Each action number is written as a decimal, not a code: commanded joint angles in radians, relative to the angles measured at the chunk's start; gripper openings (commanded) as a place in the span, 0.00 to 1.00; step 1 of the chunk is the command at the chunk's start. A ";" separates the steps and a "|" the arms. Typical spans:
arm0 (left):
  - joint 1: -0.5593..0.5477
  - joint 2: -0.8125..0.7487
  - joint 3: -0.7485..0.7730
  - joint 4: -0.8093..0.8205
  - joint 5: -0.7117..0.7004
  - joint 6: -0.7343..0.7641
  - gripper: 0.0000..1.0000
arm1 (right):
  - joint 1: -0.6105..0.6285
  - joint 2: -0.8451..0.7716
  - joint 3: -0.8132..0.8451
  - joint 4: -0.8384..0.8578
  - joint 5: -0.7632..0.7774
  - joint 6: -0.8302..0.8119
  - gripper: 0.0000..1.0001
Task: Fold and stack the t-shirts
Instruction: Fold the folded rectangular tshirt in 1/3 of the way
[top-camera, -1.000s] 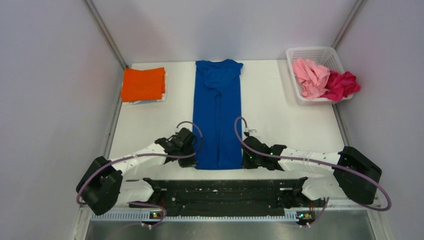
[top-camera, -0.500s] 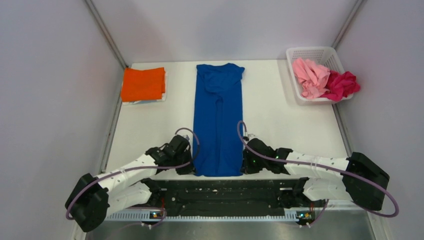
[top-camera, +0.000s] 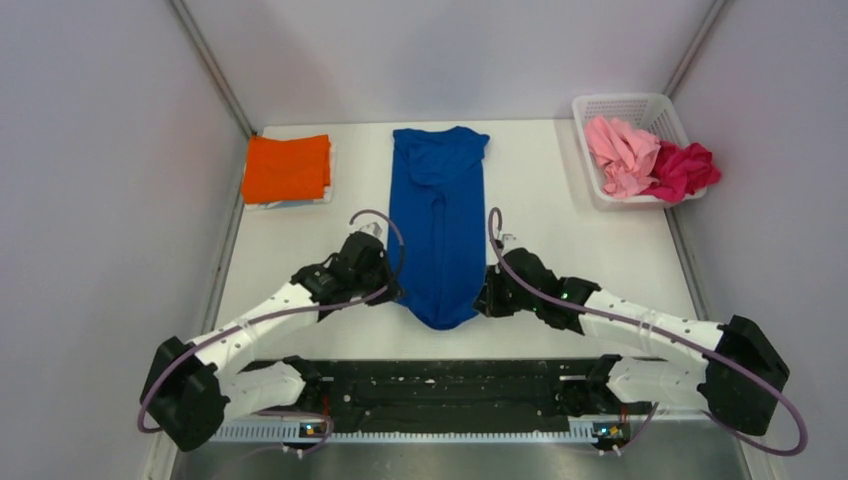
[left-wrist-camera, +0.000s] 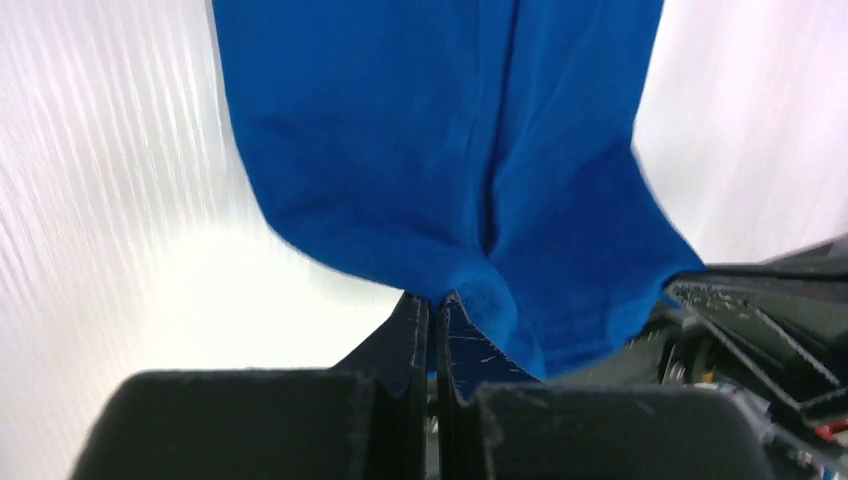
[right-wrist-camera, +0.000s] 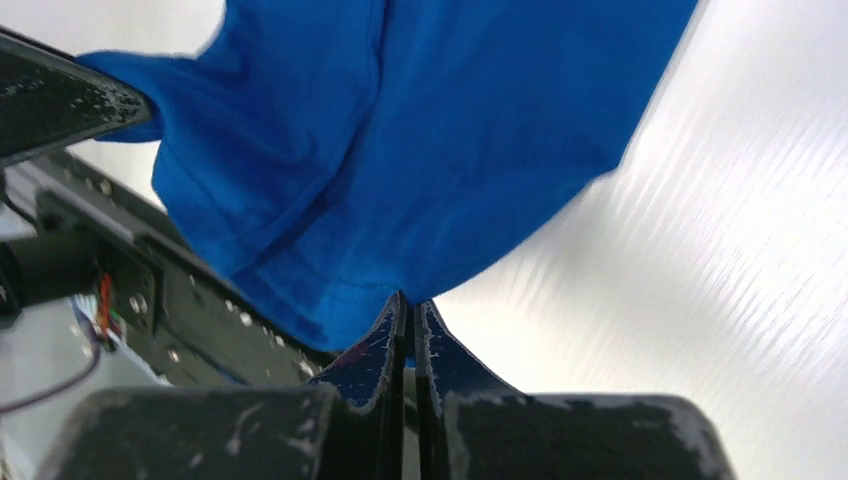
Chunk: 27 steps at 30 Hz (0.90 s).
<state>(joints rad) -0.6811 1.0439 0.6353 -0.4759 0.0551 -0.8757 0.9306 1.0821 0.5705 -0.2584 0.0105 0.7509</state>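
Top external — left gripper (top-camera: 394, 298), right gripper (top-camera: 483, 302) each pinching blue t-shirt (top-camera: 437, 200) hem.

top external: high above-behind arm bases (top-camera: 440, 395), facing 12 o'clock, far | left wrist: close, facing 2 o'clock | right wrist: close, facing 10 o'clock | shared: blue t-shirt (top-camera: 437, 230) near hem

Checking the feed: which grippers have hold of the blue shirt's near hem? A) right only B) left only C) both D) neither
C: the left gripper and the right gripper are each shut on a near corner of the blue t-shirt, and its hem sags between them.
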 joint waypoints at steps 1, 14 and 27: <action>0.071 0.126 0.146 0.102 -0.092 0.089 0.00 | -0.113 0.079 0.149 0.053 0.002 -0.103 0.00; 0.252 0.537 0.513 0.152 -0.061 0.253 0.00 | -0.361 0.388 0.431 0.158 0.003 -0.237 0.00; 0.337 0.802 0.791 0.074 -0.033 0.329 0.00 | -0.476 0.620 0.613 0.191 -0.038 -0.339 0.00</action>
<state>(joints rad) -0.3695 1.8202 1.3643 -0.3920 0.0181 -0.5877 0.4789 1.6669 1.1072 -0.1150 -0.0025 0.4629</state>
